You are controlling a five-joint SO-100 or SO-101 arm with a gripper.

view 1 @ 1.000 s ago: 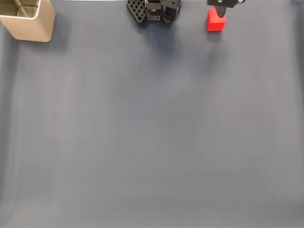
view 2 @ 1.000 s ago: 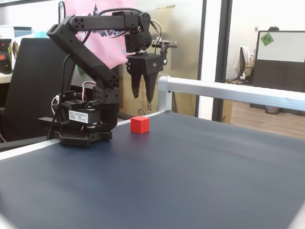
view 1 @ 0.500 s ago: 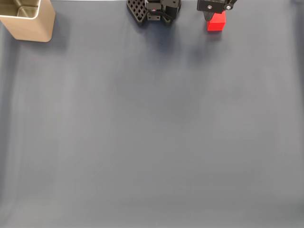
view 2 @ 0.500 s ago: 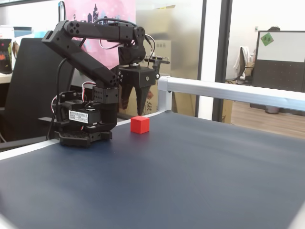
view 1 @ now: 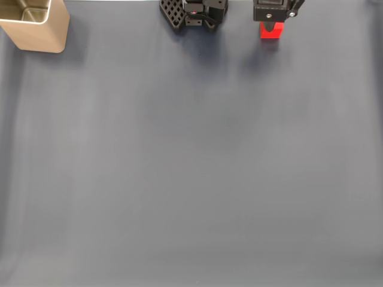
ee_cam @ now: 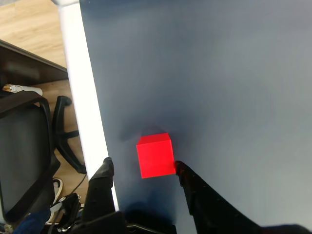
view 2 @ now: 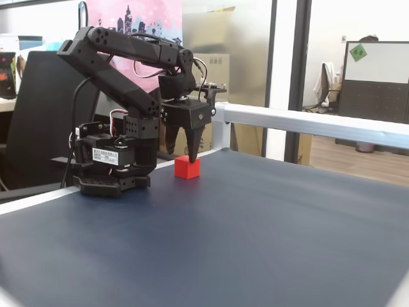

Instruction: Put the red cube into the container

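Note:
The red cube (view 1: 270, 32) sits on the dark mat at the far edge, right of the arm's base, in a fixed view. It also shows as a small red cube (view 2: 187, 167) beside the base, and close up as the red cube (ee_cam: 155, 155) in the wrist view. My gripper (view 2: 183, 152) hangs over it, open, with one finger (ee_cam: 105, 173) to the cube's left and the other finger (ee_cam: 181, 171) near its right face. Nothing is held. The tan metal container (view 1: 39, 34) stands at the far left corner, well away from the gripper (view 1: 271, 24).
The arm's black base (view 1: 194, 13) sits at the mat's far edge. A pale metal rail (view 2: 307, 121) runs along the table side just beyond the cube; the wrist view shows this rail (ee_cam: 83, 97) with an office chair (ee_cam: 24, 146) past it. The wide dark mat (view 1: 191, 167) spreads in front.
The gripper has come down from above the cube and swung slightly, so its open fingers now sit on either side of it. The cube and container have not moved.

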